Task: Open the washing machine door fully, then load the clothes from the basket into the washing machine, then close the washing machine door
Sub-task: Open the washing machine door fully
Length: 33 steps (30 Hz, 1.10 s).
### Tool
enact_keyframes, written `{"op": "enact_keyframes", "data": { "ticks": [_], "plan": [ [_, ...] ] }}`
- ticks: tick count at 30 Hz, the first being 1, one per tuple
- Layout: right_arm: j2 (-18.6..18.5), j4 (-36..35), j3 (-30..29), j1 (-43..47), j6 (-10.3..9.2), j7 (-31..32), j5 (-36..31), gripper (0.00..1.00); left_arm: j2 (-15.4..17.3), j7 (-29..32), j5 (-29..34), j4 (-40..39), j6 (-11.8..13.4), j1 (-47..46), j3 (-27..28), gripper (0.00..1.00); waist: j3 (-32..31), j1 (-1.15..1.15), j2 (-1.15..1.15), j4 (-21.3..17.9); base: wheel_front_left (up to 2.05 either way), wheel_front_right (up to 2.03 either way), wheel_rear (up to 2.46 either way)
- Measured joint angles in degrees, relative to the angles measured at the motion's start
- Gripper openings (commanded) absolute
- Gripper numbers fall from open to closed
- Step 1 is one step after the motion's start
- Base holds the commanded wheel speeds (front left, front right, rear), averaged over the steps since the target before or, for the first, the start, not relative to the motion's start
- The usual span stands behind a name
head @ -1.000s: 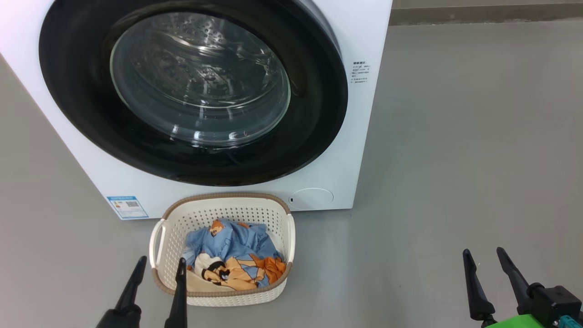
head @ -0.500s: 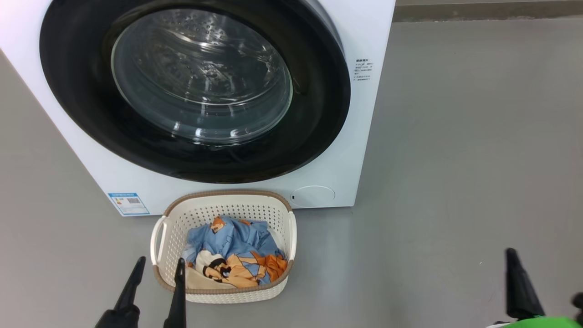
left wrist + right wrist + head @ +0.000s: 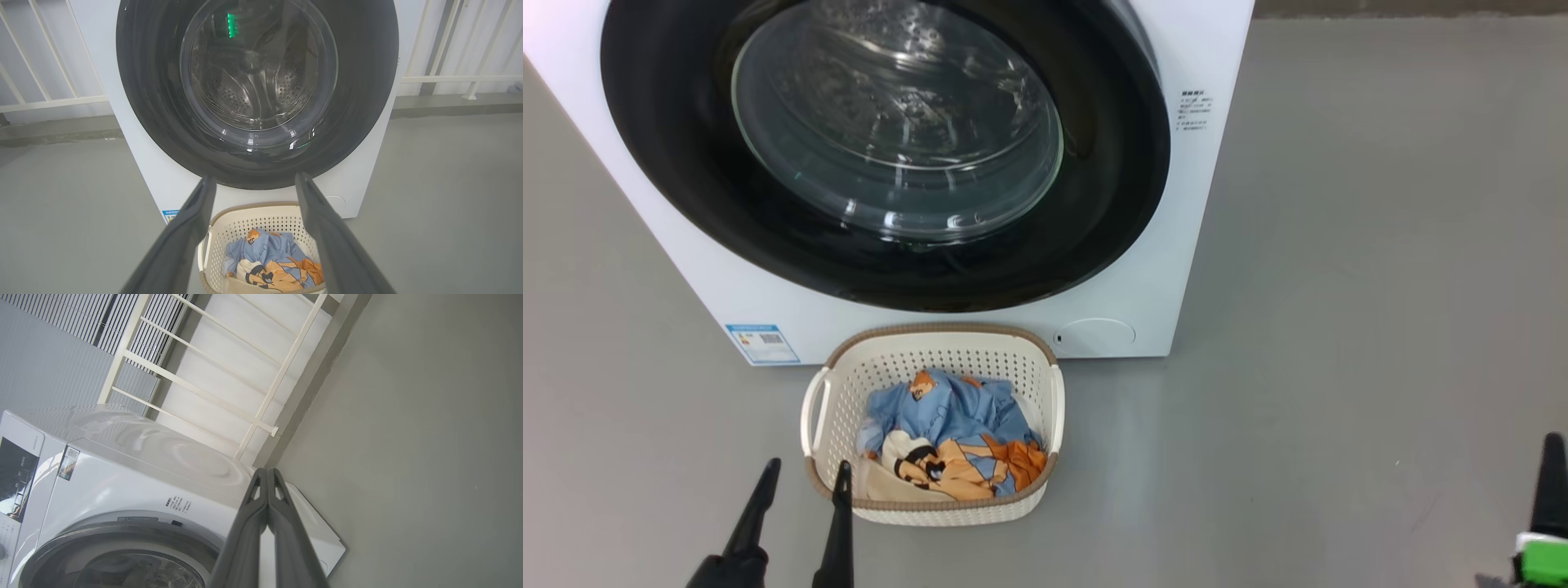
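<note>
Grey floor (image 3: 1339, 327): a bare, even surface carrying the machine and the basket.

The washing machine (image 3: 1160, 310): a white front-loading box standing on the floor, filling the upper left of the head view. In the left wrist view a white railing (image 3: 49, 98) runs behind it.

The washing machine door (image 3: 890, 139): a round door with a wide glossy black rim and a bulging clear window. It lies closed against the machine's front, and the perforated steel drum shows through the glass.

The basket (image 3: 947, 513): cream-white and perforated with a brown rim band. It sits upright on the floor just in front of the machine, below the door's lower edge.

The clothes (image 3: 952, 445): a crumpled bundle of light blue, orange and cream fabric lying inside the basket, below its rim.

Left pincer (image 3: 808, 464): its fingers are apart and hold nothing. It is held level in the air, above and back from the basket, and the inner fingertip does not touch the rim. Its wrist view looks over the basket towards the door.

Right pincer (image 3: 267, 470): its fingers are pressed together at the tips and grip nothing. It is far to the right, well apart from the basket.

Blue label (image 3: 761, 343): a small sticker at the machine's lower left corner.
</note>
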Motion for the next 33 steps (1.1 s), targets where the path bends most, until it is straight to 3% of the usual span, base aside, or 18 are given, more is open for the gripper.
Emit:
{"op": "enact_keyframes", "data": {
  "ticks": [7,13,22,33],
  "plan": [
    [-4.4,1.6,1.2,-3.2,0.0,0.4,16.1,0.0,0.0,0.0,-2.1,-0.5,0.0,0.4,1.3,1.0,1.9,0.0,0.0,0.2,0.0,0.0,0.0],
    [-7.0,3.0,-1.5,-7.8,0.0,6.5,25.0,0.0,0.0,-0.4,-2.0,-1.5,-0.1,0.4,1.6,1.0,4.4,0.0,0.0,0.1,0.0,0.0,0.0],
    [-8.5,5.7,-7.8,-15.9,0.0,18.0,29.6,0.0,0.0,-0.4,-2.0,-2.5,-0.3,-1.9,2.1,1.0,8.9,0.0,0.0,0.6,0.0,0.0,0.0],
    [-9.1,6.8,-13.0,-26.4,0.0,32.9,29.4,0.0,0.0,-0.4,-2.1,-4.2,0.3,-3.7,1.2,1.0,14.5,0.0,0.0,2.7,0.0,0.0,0.0]
  ]
}}
